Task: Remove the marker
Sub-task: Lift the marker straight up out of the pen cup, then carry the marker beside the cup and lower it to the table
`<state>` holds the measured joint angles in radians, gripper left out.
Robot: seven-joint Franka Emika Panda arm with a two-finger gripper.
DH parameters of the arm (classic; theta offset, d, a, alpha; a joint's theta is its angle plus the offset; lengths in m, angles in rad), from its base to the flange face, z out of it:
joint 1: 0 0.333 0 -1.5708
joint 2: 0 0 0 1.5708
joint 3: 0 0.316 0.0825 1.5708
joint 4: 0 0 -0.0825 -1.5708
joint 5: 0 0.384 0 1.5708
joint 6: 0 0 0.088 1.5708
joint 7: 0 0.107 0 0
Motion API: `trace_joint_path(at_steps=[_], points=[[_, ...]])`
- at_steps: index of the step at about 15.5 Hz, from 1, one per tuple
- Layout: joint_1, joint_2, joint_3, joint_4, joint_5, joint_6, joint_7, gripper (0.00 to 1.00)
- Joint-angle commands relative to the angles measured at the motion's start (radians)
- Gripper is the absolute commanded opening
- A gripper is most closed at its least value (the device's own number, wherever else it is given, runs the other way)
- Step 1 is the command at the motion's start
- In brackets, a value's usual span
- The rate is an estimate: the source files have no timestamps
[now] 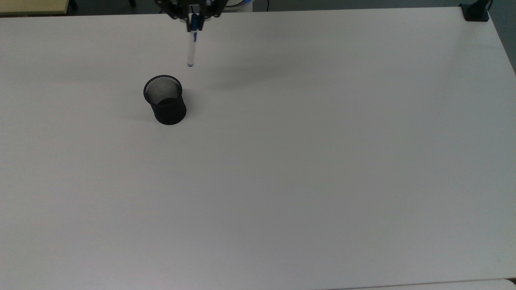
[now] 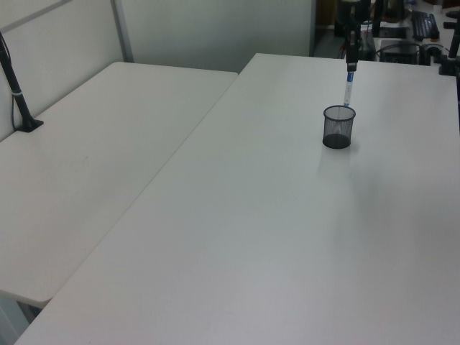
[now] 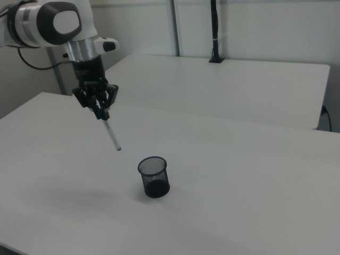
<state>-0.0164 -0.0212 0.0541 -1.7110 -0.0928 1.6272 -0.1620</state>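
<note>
- White and broad, the table (image 1: 306, 169) took up nearly the whole top view, with a dark clamp base (image 1: 475, 12) at its far corner on the top view's right; the end effector (image 1: 193, 18) sat at the upper edge, its fingers closed on the blue-capped end of the marker (image 1: 191, 48); the marker hung free in the air, its lower tip apart from the black mesh cup (image 1: 165, 100), which stood upright toward the top view's left of it with nothing showing inside.
- Beyond the table (image 2: 287, 237) in the left view lay a second table (image 2: 93, 165) on the left view's left, with a black post (image 2: 18, 93) clamped at its edge; the end effector (image 2: 351, 56) gripped the marker (image 2: 348, 90) by its top, the barrel pointing down; its tip appeared just over the cup (image 2: 338, 127) rim, though whether it stood above the cup or behind it could not be told from this side.
- Grey partition walls and another table (image 3: 228, 85) backed the right view; the end effector (image 3: 101, 109) on the white arm (image 3: 58, 24) clamped the marker (image 3: 112, 135), which slanted down toward the cup (image 3: 154, 177) yet hung clear of it, above and on the right view's left; judged from this, the marker was out of the cup and the removal largely done; what seemed left was to carry it aside and set it down on the table (image 3: 239, 212).
</note>
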Motion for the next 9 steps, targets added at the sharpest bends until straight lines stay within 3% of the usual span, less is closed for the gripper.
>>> trace_joint_path(at_steps=[1, 9], points=[[0.036, 0.059, 0.0, 0.068, 0.088, -0.122, 0.12, 0.0], [0.069, 0.23, 0.0, 0.073, 0.274, -0.099, 0.51, 0.0]])
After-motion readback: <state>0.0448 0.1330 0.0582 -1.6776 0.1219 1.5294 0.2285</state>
